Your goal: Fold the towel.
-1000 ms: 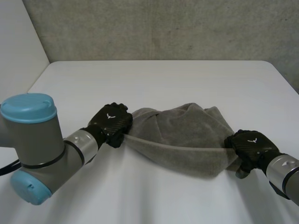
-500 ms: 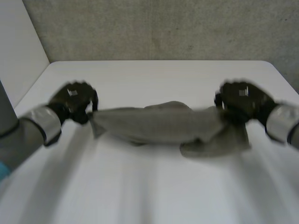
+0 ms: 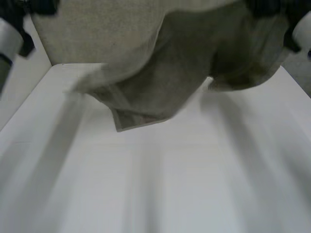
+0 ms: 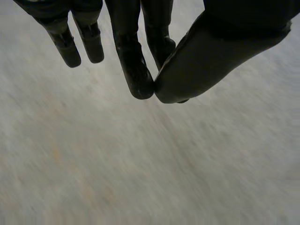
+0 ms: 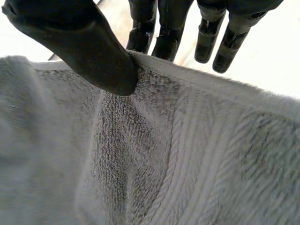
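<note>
Right hand [image 5: 84,42] pinches towel [image 5: 164,154] hem between thumb, fingers [image 5: 168,43].

Towel [image 3: 160,73]: grey terry w/ ribbed band nr edge. L hand [image 4: 136,70], R hand [image 5: 84,42]: black. Table [image 3: 194,170]: plain white.

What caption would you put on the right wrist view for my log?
Right hand pinches the grey towel by its edge between thumb and fingers, cloth hanging from the grip.

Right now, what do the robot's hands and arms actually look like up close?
Both the left hand and right hand are matte black, like gloves, with slim, round-tipped fingers and a much thicker thumb. Behind each, a pale silver-grey wrist begins the arm.
</note>
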Controlling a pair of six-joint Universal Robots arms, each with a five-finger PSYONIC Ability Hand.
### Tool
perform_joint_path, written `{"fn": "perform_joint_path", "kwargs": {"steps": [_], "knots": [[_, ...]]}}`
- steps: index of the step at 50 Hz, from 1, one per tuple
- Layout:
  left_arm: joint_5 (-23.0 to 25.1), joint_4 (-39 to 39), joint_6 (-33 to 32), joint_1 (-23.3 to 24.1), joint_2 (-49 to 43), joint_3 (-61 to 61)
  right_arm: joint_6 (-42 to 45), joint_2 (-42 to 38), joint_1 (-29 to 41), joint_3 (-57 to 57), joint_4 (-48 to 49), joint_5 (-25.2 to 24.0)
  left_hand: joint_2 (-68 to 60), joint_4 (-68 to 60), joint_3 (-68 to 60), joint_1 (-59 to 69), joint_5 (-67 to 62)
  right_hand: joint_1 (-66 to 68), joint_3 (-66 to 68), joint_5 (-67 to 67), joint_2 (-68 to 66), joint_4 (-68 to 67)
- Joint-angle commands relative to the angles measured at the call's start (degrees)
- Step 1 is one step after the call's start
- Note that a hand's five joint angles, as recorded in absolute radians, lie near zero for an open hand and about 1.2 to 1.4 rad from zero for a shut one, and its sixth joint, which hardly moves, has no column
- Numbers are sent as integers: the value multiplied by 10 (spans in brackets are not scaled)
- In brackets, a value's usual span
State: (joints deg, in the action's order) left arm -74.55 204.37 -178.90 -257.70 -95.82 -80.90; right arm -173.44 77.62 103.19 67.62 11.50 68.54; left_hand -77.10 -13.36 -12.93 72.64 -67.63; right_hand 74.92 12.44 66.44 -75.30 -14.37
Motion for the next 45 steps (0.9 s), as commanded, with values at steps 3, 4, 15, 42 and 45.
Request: {"fn": "perform_joint_path", "kwargs": {"steps": [3, 4, 15, 42, 45], "knots": [[19, -3, -25, 0, -14, -137, 28, 31, 1, 143, -3, -46, -29, 34, 29, 74, -24, 51, -24, 36, -47, 44], [19, -2, -33, 6, -19, -157, 34, 29, 6, 167, -2, -56, -29, 34, 29, 74, -24, 51, -24, 36, -47, 44], [9, -3, -51, 53, -118, -215, 111, 30, 31, 301, -6, -53, 490, 34, 29, -446, 496, 51, -24, 36, -47, 44], [-64, 6, -55, 127, -235, -123, 156, 192, -15, 327, -139, -57, 583, 34, 29, -538, 588, 51, -24, 36, -47, 44], [-65, 2, -65, 114, -241, -120, 160, 197, -34, 327, -140, -61, 578, 34, 29, -533, 583, 51, -24, 36, -47, 44]]}}
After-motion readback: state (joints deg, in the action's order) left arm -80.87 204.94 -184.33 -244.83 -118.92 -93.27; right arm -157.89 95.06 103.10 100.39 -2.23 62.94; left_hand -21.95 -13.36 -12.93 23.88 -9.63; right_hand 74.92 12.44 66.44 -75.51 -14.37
